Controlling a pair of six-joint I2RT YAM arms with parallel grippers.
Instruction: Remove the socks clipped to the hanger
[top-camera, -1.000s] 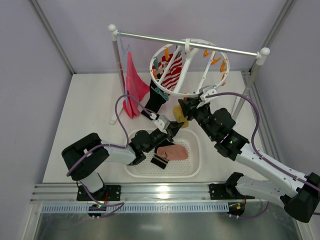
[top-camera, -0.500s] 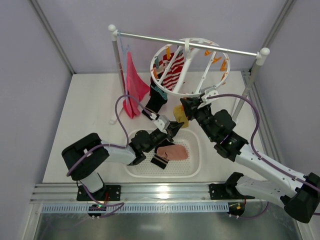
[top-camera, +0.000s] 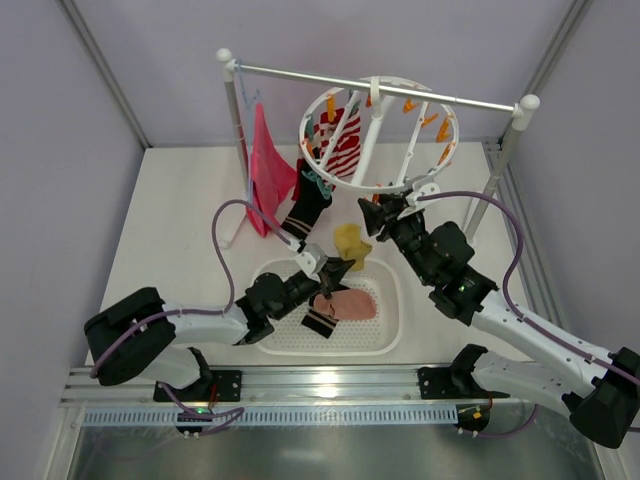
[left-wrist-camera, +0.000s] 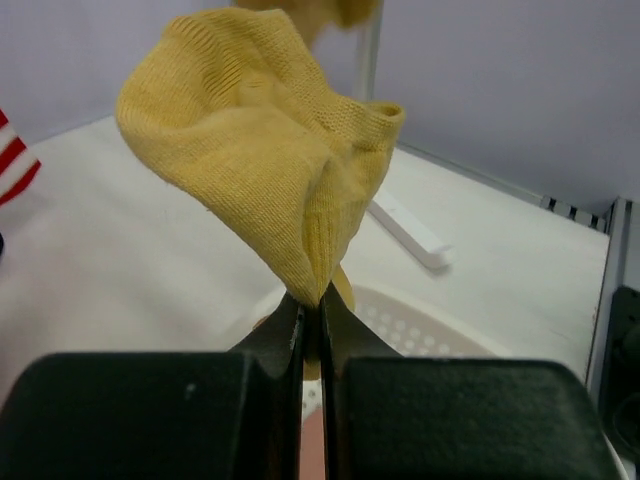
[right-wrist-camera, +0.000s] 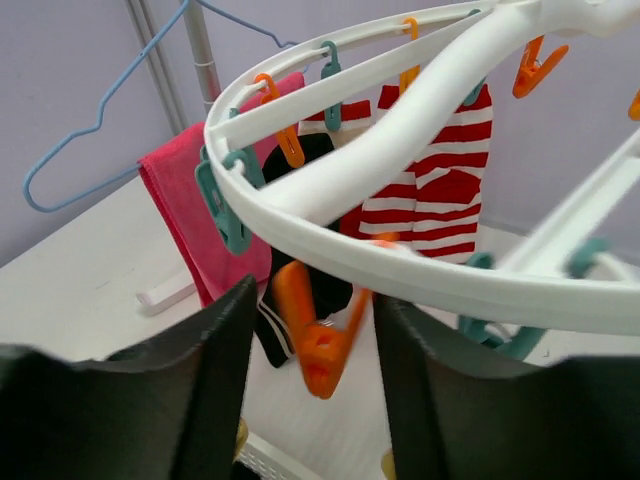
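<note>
The white ring hanger (top-camera: 400, 186) hangs from the rail, with a red-and-white striped sock (top-camera: 343, 147) and a black sock (top-camera: 308, 205) clipped to it. My left gripper (top-camera: 335, 272) is shut on the mustard sock (top-camera: 350, 243), which is off the ring and above the basket. In the left wrist view the sock (left-wrist-camera: 260, 140) bunches above the closed jaws of the left gripper (left-wrist-camera: 312, 312). My right gripper (top-camera: 375, 208) is open at the ring's near edge. In the right wrist view the right gripper (right-wrist-camera: 315, 300) has its jaws on either side of an empty orange clip (right-wrist-camera: 325, 345) under the ring (right-wrist-camera: 400, 150).
A white perforated basket (top-camera: 392, 335) holds a pale pink sock (top-camera: 347, 305) and a black sock (top-camera: 320, 323). A magenta cloth (top-camera: 268, 170) hangs on the rack at the left. The rack's rail (top-camera: 300, 75) and white posts (top-camera: 505, 150) stand behind.
The mustard sock has come off its clip. My left gripper has pulled back toward the basket with it. The right gripper has stayed at the ring, which swung slightly left.
</note>
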